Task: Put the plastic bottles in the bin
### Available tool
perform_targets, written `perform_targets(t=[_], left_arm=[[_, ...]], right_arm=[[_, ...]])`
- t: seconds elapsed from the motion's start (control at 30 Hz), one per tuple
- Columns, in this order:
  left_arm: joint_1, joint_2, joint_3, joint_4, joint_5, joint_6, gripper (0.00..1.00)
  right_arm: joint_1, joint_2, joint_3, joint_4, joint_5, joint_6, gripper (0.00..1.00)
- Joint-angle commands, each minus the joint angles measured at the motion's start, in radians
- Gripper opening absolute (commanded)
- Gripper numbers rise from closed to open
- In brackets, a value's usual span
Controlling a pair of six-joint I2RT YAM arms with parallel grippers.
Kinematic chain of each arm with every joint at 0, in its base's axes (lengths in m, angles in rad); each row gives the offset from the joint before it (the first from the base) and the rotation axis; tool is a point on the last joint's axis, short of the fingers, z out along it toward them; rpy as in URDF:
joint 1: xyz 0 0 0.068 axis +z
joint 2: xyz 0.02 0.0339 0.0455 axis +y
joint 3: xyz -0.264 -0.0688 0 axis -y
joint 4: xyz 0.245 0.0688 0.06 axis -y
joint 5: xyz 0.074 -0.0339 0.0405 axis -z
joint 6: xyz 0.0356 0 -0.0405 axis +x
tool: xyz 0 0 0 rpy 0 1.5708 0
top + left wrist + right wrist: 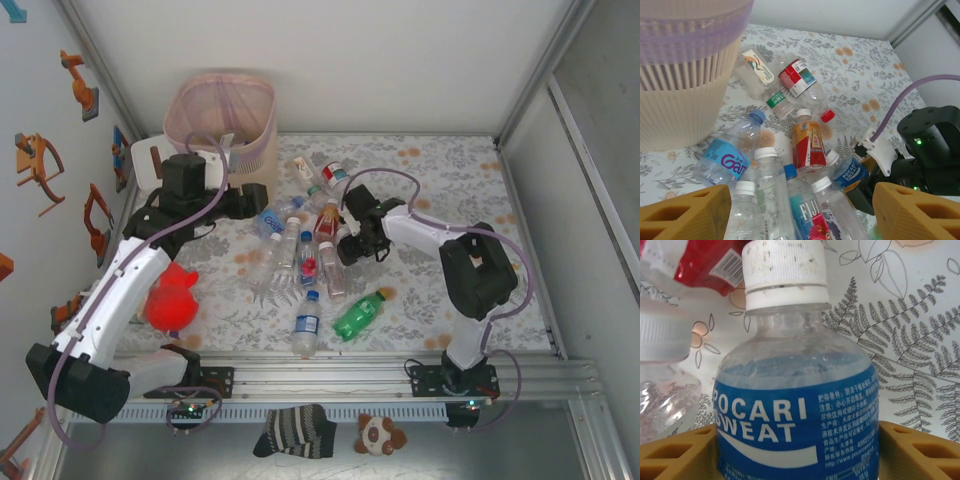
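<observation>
The Pocari Sweat bottle (790, 390) lies on the table (920, 315) between the fingers of the right gripper (797, 440), which flank its sides; whether they press it I cannot tell. Farther out, the left gripper (800, 200) hangs spread wide above the heaped bottles (805, 145), with the bin (685, 100) just beyond them.

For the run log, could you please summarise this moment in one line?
left claw: open above plastic bottles | right claw: around Pocari Sweat bottle, grip unclear | bin: upright, far left corner

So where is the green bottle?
In the top view the green bottle lies near the front rail, right of a blue-capped bottle, apart from the pile.
</observation>
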Motion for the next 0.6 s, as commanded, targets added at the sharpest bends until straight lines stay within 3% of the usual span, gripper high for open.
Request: perform_targets(t=[0.0, 0.23, 0.57], left_arm=[[-0.002, 0.027, 0.018, 0.054, 0.056, 0.021, 0.75], [-0.001, 0.098, 0.063, 0.088, 0.09, 0.021, 0.75], [0.008, 0.176, 0.107, 0.112, 0.129, 0.037, 0.75]], right_arm=[[0.007, 0.034, 0.052, -0.046, 0.053, -0.008, 0.74], [0.004, 0.061, 0.106, -0.059, 0.082, -0.008, 0.75], [-0.027, 0.073, 0.125, -0.059, 0.081, -0.009, 0.65]])
